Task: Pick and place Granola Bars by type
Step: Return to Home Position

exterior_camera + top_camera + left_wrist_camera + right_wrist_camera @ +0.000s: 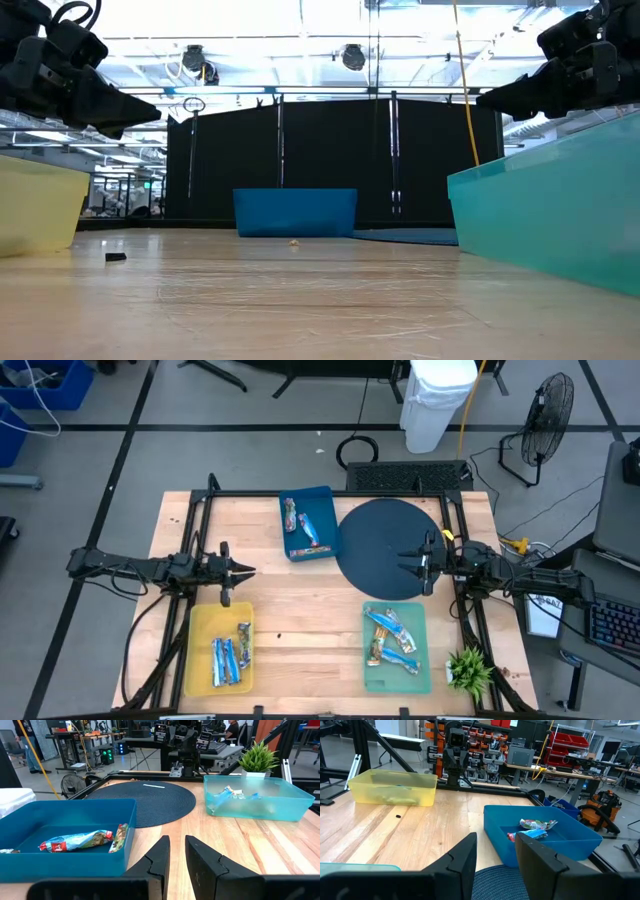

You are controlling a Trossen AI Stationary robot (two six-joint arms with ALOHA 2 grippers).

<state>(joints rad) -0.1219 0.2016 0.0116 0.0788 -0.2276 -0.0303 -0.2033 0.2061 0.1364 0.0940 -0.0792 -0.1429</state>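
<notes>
Granola bars lie in three trays. The blue tray [326,500] at the far middle holds reddish and blue bars [80,840]. Blue-white bars [230,657] are in the yellow tray [200,630] at the near left. Mixed bars [392,638] are in the teal tray [420,680] at the near right. My left gripper [250,572] hovers level over the table's left part, its fingers [162,852] a narrow gap apart with nothing between them. My right gripper [403,559] hovers level above the dark round mat [375,530], open [496,837] and holding nothing.
A small dark bit [279,637] lies on the bare wood between the yellow and teal trays. A potted plant [468,670] stands at the near right corner. A black frame [300,493] rims the table. Free wood lies in the table's middle.
</notes>
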